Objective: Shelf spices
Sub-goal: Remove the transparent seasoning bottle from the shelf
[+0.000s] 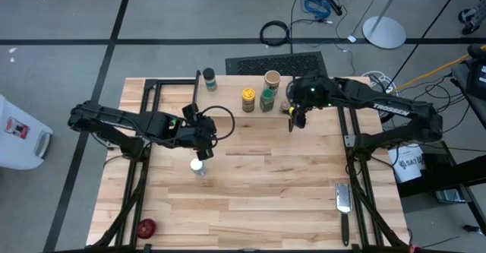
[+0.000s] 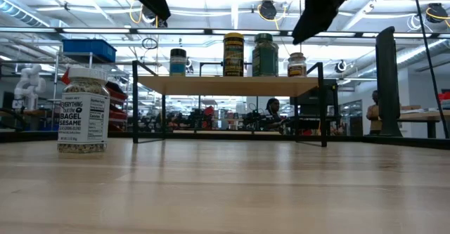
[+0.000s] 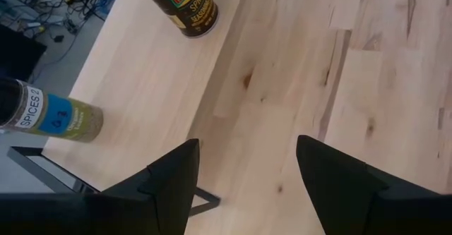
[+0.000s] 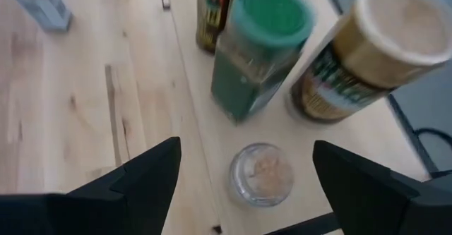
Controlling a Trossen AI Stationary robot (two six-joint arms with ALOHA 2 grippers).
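- Four jars stand on the shelf [image 1: 228, 78] at the far edge of the table [image 1: 258, 200]: the dark-lidded jar [image 1: 209, 79] out toward the left end, then a cluster of the yellow jar [image 1: 248, 99], the green-lidded jar [image 1: 267, 99] and the tan jar [image 1: 272, 78].
- A small clear glass jar [image 4: 261, 173] also sits on the plank just beside the green-lidded one, showing best in the right wrist view.
- One spice is not yet shelved: the white-capped jar [image 1: 197, 166], upright on the table well short of the shelf, labelled as a sesame bagel seasoning in the low view.
- The left gripper [image 1: 202, 148] hovers above the table with fingers spread apart and nothing between them; its wrist view looks toward the shelf plank rather than the jar.
- In the high view that gripper sits just on the shelf side of the white-capped jar, so the jar lies slightly back toward the near edge from it, long axis vertical.
- The right gripper [image 1: 291, 118] hangs over the right end of the shelf, fingers wide apart and empty, above the small glass jar.
- The left arm is clearly the nearer one to the remaining jar; my read is that it should come down around the upright body from the side, then carry it to the open stretch of plank between the dark-lidded jar and the cluster.
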